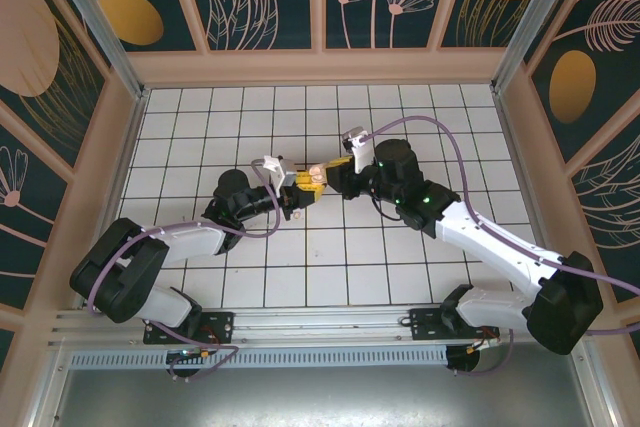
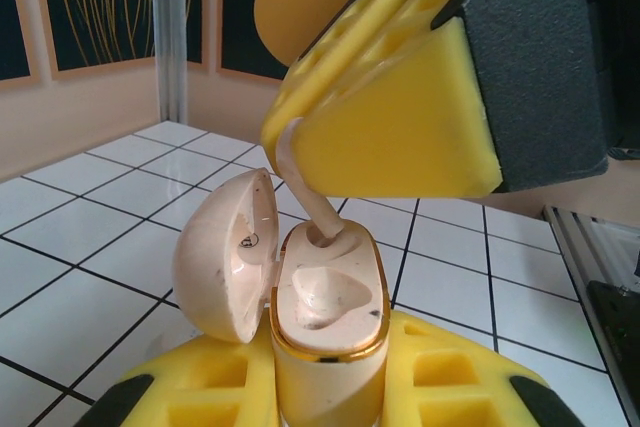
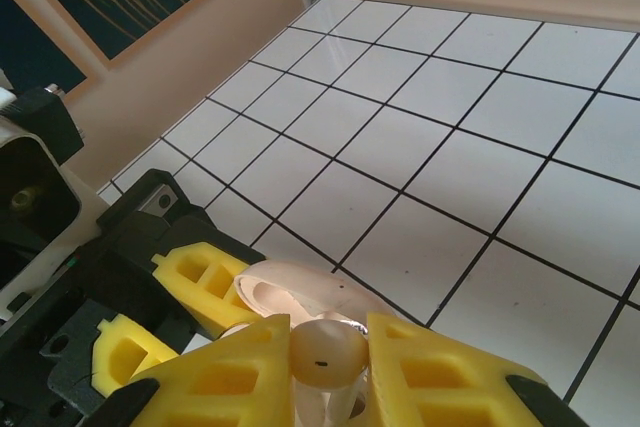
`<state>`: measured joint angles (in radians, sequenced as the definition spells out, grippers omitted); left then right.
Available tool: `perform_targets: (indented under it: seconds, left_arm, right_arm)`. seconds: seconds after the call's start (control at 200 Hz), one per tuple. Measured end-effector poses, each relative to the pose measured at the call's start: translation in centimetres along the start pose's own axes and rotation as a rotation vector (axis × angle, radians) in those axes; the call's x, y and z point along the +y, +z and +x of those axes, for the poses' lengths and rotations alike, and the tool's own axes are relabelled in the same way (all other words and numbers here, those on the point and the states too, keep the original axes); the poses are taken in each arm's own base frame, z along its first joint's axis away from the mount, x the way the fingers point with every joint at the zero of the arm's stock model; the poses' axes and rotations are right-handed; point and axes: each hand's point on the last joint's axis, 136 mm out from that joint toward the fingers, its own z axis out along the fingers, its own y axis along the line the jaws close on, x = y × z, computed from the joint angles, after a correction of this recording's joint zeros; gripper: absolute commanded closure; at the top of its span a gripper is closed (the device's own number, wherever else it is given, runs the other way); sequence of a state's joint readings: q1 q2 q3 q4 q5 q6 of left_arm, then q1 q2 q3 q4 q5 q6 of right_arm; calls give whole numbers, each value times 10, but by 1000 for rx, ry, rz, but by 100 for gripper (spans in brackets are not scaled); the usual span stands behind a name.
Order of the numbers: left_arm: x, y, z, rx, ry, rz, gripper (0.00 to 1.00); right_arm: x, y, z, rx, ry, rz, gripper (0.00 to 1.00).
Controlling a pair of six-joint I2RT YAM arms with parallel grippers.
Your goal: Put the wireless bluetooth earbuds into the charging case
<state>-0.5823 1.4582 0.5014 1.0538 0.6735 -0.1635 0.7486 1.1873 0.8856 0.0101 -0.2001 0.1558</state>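
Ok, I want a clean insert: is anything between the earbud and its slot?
Nothing visible does. The lid is swung open to the side, and the earbud in the right gripper has its stem tip at the open slot of the charging case held by the left gripper.

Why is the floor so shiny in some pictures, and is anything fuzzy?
Right wrist view: light glares off the glossy tiles near the far corner. Left wrist view: the case and earbud are sharp, the wall behind them a bit soft. Top view: even light, only faint shadows under the arms.
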Motion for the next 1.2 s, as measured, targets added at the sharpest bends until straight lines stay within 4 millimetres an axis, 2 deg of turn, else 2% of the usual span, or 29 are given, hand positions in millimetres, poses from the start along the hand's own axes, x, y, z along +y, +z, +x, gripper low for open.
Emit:
perform_targets:
  seconds: [0.571,1.201]
  left_arm:
    - [-1,1,-11,-46,-56,10,81]
    - [-4,1,-10,-42,-24,25,81]
  right_arm:
    - [9,-8,-9,-33,-39,-27,78]
    - [13,-10,-6,16,-131,-3,78]
